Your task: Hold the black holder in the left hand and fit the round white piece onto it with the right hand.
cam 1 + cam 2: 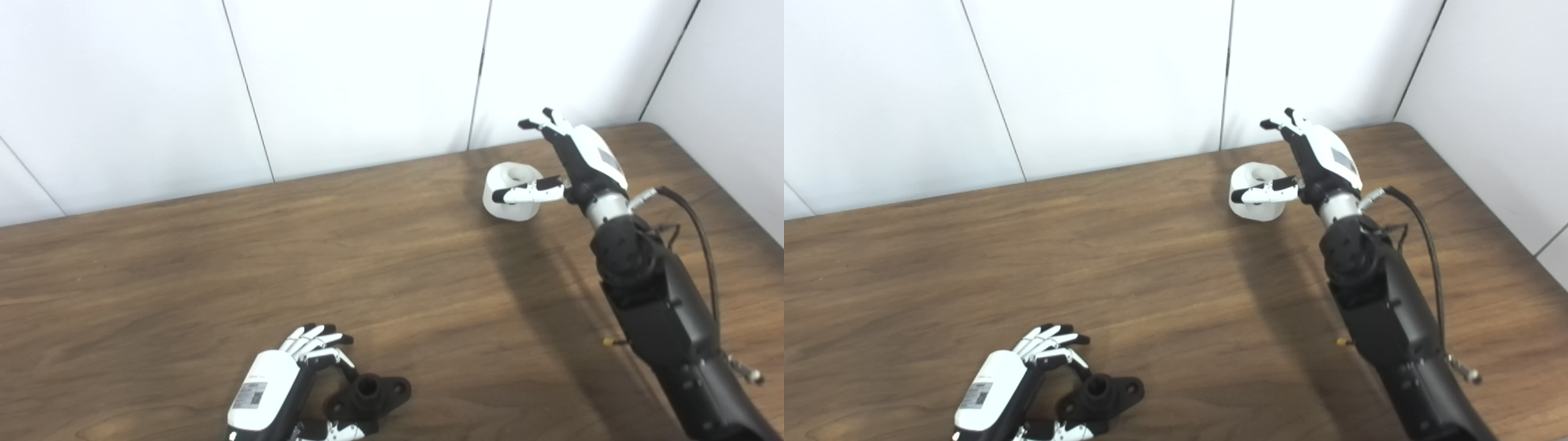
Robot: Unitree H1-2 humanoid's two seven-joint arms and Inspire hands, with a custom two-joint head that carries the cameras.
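Left hand [278, 386] holding black holder [367, 395] between thumb and fingers; right hand [566, 162] spread at round white piece [511, 191]. I judge both grasps next.

No text is legible. The back of the left hand [264, 392] carries a small grey label with unreadable print; the back of the right hand [582, 156] carries a blank-looking grey patch.
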